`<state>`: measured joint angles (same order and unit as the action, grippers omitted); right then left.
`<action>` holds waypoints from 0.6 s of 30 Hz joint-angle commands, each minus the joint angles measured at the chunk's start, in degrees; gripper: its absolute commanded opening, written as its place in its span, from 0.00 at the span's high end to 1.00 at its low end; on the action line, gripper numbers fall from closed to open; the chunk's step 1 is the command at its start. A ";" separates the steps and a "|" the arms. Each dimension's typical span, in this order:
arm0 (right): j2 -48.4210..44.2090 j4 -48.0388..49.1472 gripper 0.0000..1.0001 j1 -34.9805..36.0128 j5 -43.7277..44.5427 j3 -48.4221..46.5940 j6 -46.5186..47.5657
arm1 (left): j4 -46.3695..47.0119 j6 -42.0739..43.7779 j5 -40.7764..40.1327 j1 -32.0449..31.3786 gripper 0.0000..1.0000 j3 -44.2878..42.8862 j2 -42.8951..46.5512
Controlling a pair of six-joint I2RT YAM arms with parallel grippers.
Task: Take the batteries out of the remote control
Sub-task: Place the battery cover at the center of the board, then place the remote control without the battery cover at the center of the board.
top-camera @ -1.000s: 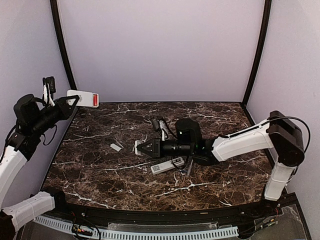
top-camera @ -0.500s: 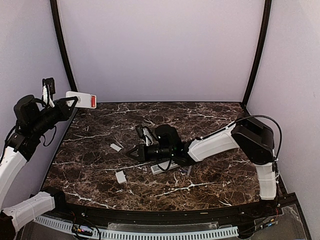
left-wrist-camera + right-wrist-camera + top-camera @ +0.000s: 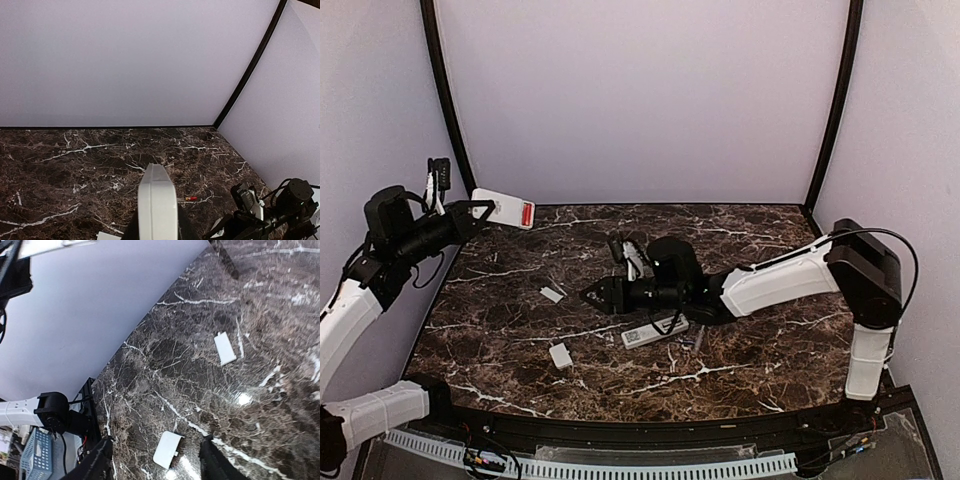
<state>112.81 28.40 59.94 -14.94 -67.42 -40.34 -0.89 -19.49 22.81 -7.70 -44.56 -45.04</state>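
Near edge first. A white cover (image 3: 561,355) lies flat on the desk (image 3: 760,240), about 7 o'clock from centre. A second ago the right gripper (image 3: 592,295) had that cover pinched. Half a second ago it was already lying there. So the drop is done.

Next out, a second remote (image 3: 655,330) lies at desk centre, under the right arm. Slim dark bits (image 3: 697,340) sit just beside its 3 o'clock end. They may be cells, but they are too small for me to tell.

Then the right gripper itself, low over the desk, drawn back toward 3 o'clock since the drop. The wrist view shows its fingers (image 3: 97,465) spread apart with nothing between them, and the dropped cover (image 3: 167,450) on the marble below.

Another cover (image 3: 553,294) lies at 9 o'clock; it has not moved.

Farthest, at 10 o'clock, the left gripper (image 3: 480,208) is clamped on the remote (image 3: 500,210), holding it in the air off the desk corner. It has shifted slightly toward 3 o'clock. One red battery (image 3: 526,213) shows in the open bay at the remote's outer end. The left wrist view shows a small red speck (image 3: 191,198) on the desk beyond the remote. It is perhaps a loose cell, but I can't be sure.

My read: the cover is off and set down, and the right gripper is free. The red battery in the held remote is still to come out.
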 commanded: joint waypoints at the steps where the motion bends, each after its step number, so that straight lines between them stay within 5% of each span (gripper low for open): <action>1: -9.49 -1.26 0.35 -1.17 5.71 5.79 2.88 | 4.64 -1.37 11.06 -0.16 1.00 -0.98 -4.60; 7: -21.89 -5.95 0.22 -2.31 11.85 14.94 4.80 | 2.09 0.44 17.45 -4.92 1.00 -3.72 -12.34; 12: -32.10 -8.34 0.17 -3.81 15.42 22.21 5.38 | -4.56 8.58 15.85 -15.68 1.00 -5.91 -14.99; 18: -41.50 -7.50 0.14 -6.73 15.95 30.18 5.76 | -3.03 5.84 27.27 -18.72 1.00 -3.61 -19.82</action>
<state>75.57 20.93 54.72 -0.95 -41.12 -35.64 -3.70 -13.80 42.39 -25.69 -48.45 -62.06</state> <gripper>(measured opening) 0.853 0.148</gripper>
